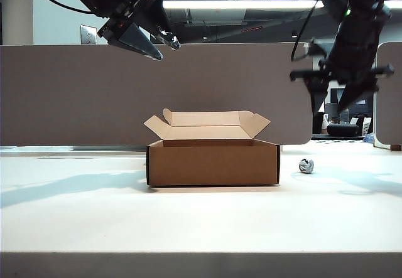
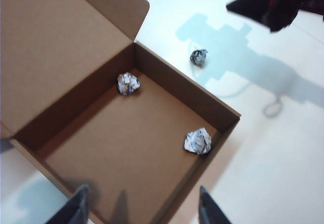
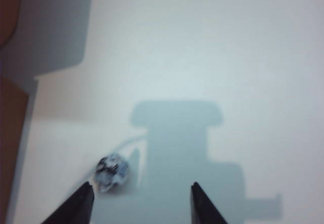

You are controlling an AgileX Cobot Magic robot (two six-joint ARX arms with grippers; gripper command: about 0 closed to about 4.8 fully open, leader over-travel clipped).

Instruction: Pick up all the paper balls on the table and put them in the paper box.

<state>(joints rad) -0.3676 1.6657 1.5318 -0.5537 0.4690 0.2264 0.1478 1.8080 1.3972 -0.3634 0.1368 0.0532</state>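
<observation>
Right gripper [image 3: 142, 204]: high above the table, fingers spread with nothing between them — placed, I judge, to drop onto the last loose ball
Loose paper ball [image 3: 112, 172]: on the table below the right gripper, close to one fingertip and a little off its centre line; in the exterior view it sits at [image 1: 306, 165], beside the box's right wall and apart from it
Left gripper [image 2: 142, 206]: up over the near part of the paper box [image 2: 167, 80], fingers parted and empty — likely idle, its share done
Balls in the box: one [image 2: 128, 83] against the back wall under the raised lid flap, one [image 2: 197, 141] against the side wall near a front corner, well apart from each other
Progress: two of three balls in, by my count
Table [image 1: 201, 221]: plain off-white, smooth, carrying soft arm shadows
Room: grey-brown divider panel [image 1: 75, 93] behind the box, a strip light [image 1: 242, 4] above it, office clutter at the far right, too small to name
</observation>
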